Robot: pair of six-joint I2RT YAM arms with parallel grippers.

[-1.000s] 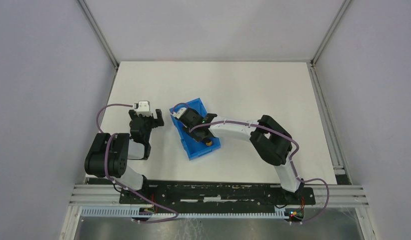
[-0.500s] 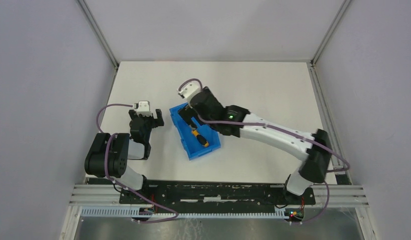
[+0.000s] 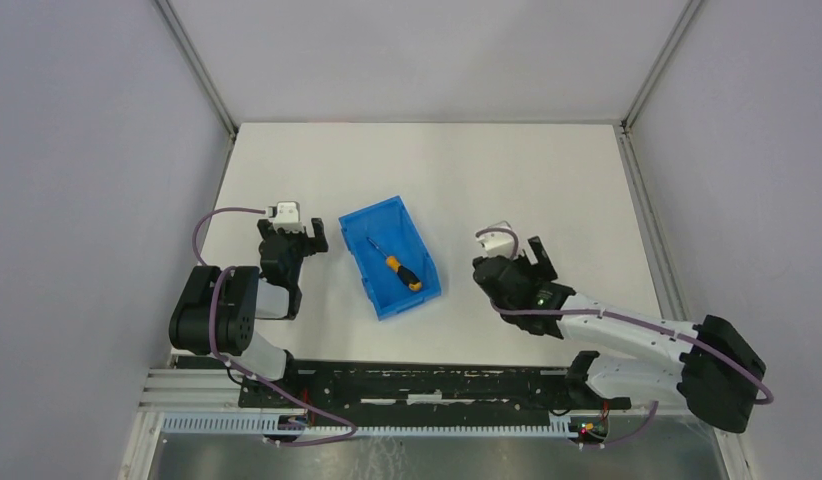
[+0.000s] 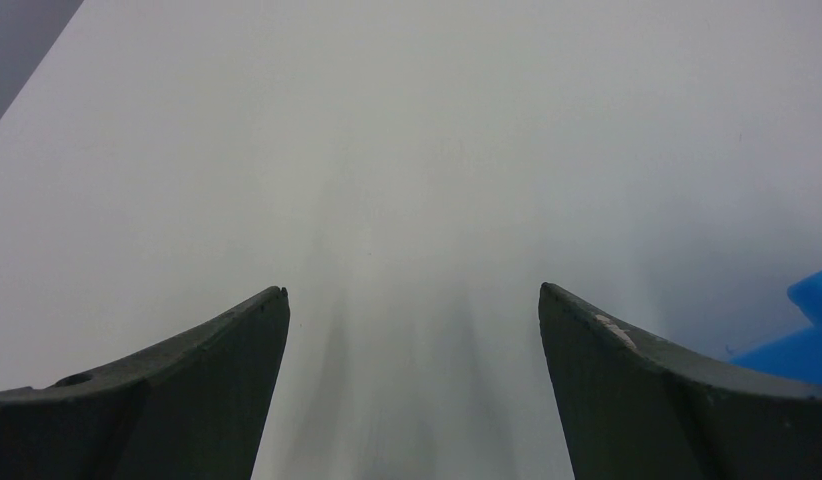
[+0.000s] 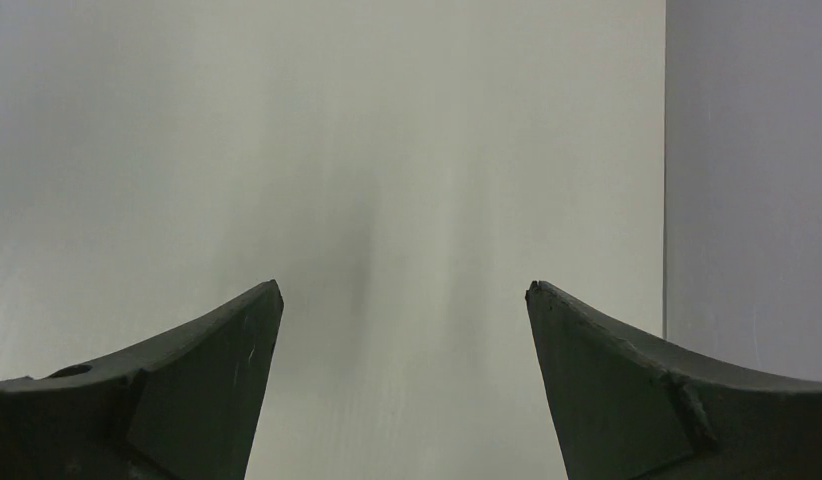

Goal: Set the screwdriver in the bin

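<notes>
Placement looks finished to us: the small screwdriver (image 3: pixel 395 267) with its stubby orange-and-black handle and thin grey metal shaft lies loose on the floor of the bright blue rectangular plastic bin (image 3: pixel 405 238), slanted across it with the handle toward the near, sloped front and the shaft pointing to the far wall. Nothing grips it. The right gripper (image 5: pixel 404 288) hangs over bare white table (image 3: pixel 487 170) to the right of the bin and well apart from it, its jaws spread wide with nothing between them. The left gripper (image 4: pixel 412 290) sits just beside the bin's left wall, jaws likewise spread and empty, with a corner of blue plastic showing at the right edge of its wrist view. We judge that what remains is only to park the arms cleanly. To do that well we would keep the right arm's path away from the bin, drawing it toward its base and not sweeping across the blue rim, since a light plastic bin may slide or tip under a knock and spill the tool out of the low front. We would leave the left arm where it is, or lift it before turning it, because it stands close enough to nudge the wall
</notes>
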